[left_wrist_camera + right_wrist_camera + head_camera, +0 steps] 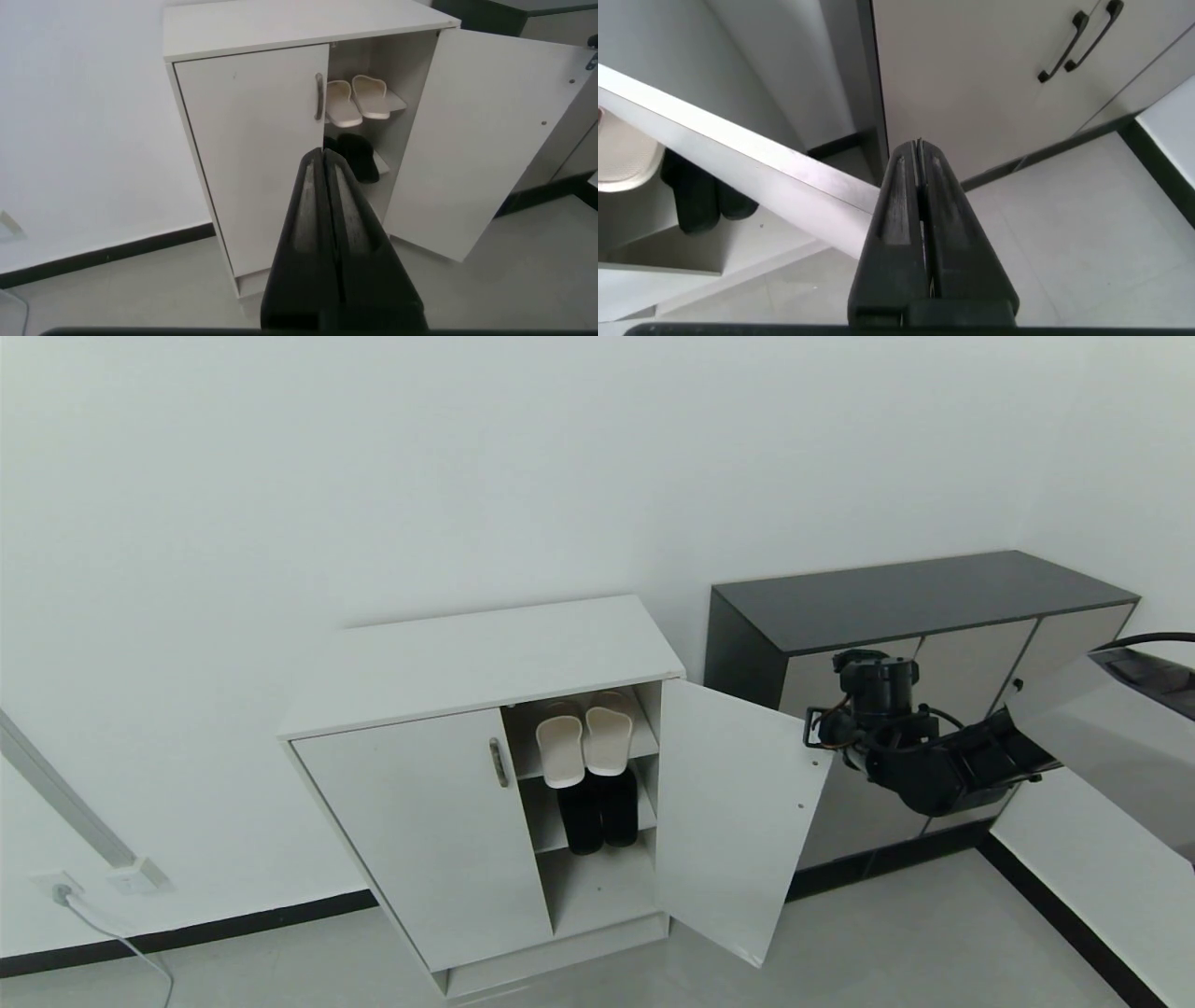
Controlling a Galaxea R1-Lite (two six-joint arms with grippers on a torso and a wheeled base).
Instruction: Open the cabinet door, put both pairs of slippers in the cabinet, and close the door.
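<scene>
The white cabinet (485,658) stands against the wall, its left door (429,831) closed and its right door (733,812) swung open. A white pair of slippers (583,737) lies on the top shelf, and a black pair (597,812) on the shelf below. My right gripper (920,149) is shut and empty, its tip at the outer face of the open door (738,135), near the free edge. My left gripper (322,154) is shut and empty. It hangs back from the cabinet front and points at the black slippers (360,154) below the white slippers (360,98).
A grey cabinet with a black top (924,597) stands just right of the open door, close behind my right arm. A white ledge (1092,859) runs along the right side. A wall socket with a cable (61,887) sits low on the left.
</scene>
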